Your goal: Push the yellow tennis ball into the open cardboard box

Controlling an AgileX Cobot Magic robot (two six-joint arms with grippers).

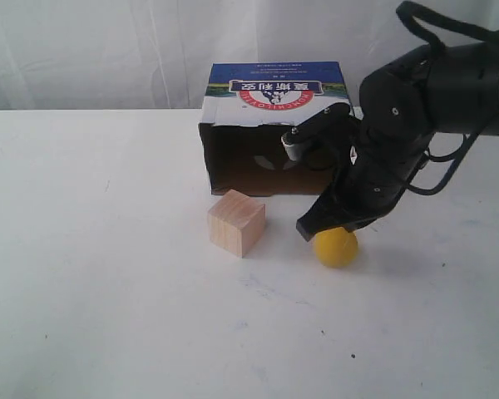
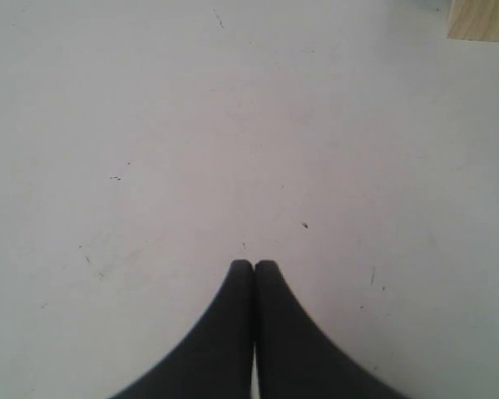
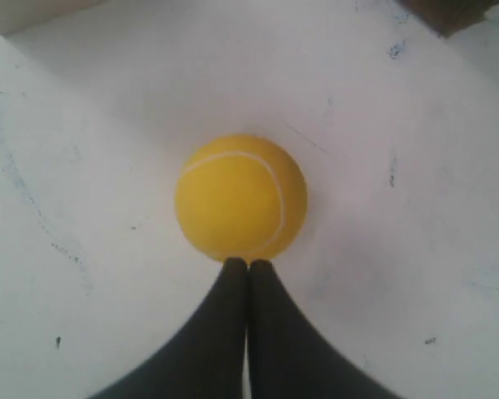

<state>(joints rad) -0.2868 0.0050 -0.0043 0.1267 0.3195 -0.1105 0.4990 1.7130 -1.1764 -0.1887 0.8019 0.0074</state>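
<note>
One white table [image 1: 108, 316] holds three loose items: one round mustard-yellow tennis ball [image 1: 336, 248], one pale wooden cube [image 1: 236, 222], and one large blue-and-white printed cardboard box [image 1: 274, 96]. Two black grippers: one left gripper [image 2: 254, 264], one right gripper [image 3: 249, 263].

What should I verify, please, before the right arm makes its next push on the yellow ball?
1. Right gripper shut for pushing: ok, fingertips together.
2. Tips against the yellow tennis ball: not yet, they are still above it and only overlap its edge in the right wrist view.
3. Mouth of the open cardboard box turned toward the ball: ok.
4. Wooden cube out of the ball's way: ok, it stands apart to one side.
5. Gripper on the ball's side away from the box: cannot tell; the arm hides this in the exterior view.
6. Left gripper out of the way: ok, shut, ball not in its view.
</note>
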